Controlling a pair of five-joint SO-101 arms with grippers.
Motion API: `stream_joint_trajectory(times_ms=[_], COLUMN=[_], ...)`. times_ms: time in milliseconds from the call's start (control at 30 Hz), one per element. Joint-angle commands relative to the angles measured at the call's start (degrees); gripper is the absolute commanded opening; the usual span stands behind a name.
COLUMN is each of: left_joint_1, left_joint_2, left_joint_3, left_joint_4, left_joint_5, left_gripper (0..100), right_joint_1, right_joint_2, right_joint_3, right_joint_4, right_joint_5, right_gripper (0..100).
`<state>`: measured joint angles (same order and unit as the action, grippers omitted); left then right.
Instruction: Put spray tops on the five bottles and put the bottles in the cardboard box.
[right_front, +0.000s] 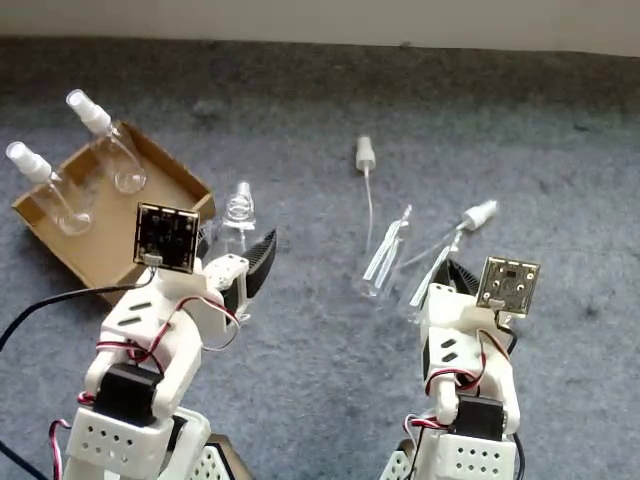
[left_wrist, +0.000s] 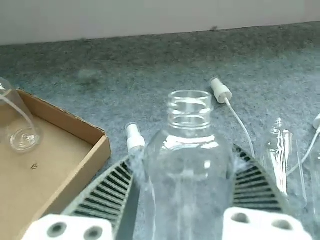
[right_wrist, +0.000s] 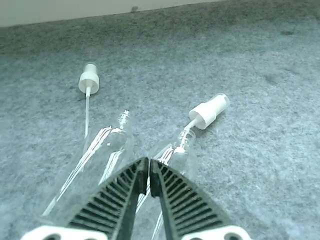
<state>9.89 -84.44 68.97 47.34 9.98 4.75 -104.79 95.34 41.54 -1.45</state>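
While clamping an upright clear plastic bottle in left end effector, needs capping. White long-tubed spray top ahead of clenched, empty right end effector.

The bench is lit evenly by soft, diffuse light, and only faint shadows are cast on it. A darker band is seen along its far edge. Bright glints are carried by the clear bottle.

Two capped bottles in cardboard box; upright open bottle; two lying bottles, loose spray tops.
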Motion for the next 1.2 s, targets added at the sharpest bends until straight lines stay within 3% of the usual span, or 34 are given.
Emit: stream_joint_trajectory(times_ms=[0,267,367,667,767,1167], left_joint_1=[-0.5,-0.5,-0.8,-1.0,-1.0,-1.0], left_joint_2=[-5.1,-21.1,-20.4,-19.6,-19.6,-19.6], left_joint_3=[2.0,10.8,12.3,24.6,27.6,28.2], left_joint_4=[-1.6,-1.7,-3.7,-27.6,-31.6,-31.6], left_joint_5=[-0.1,0.1,0.1,-0.3,-0.3,0.0], left_gripper=[15,15,15,15,15,15], right_joint_1=[-0.6,-0.6,-0.7,-1.8,-4.1,-4.4], right_joint_2=[-0.6,-0.6,-0.6,-0.6,-0.6,-0.6], right_joint_3=[0.7,0.7,0.7,0.7,0.7,0.7], right_joint_4=[-2.0,-2.0,-2.0,-2.0,-2.0,-3.6], right_joint_5=[-0.1,-0.1,-0.1,-0.1,-0.1,-0.1], right_gripper=[0.7,0.7,0.7,0.7,0.7,0.7])
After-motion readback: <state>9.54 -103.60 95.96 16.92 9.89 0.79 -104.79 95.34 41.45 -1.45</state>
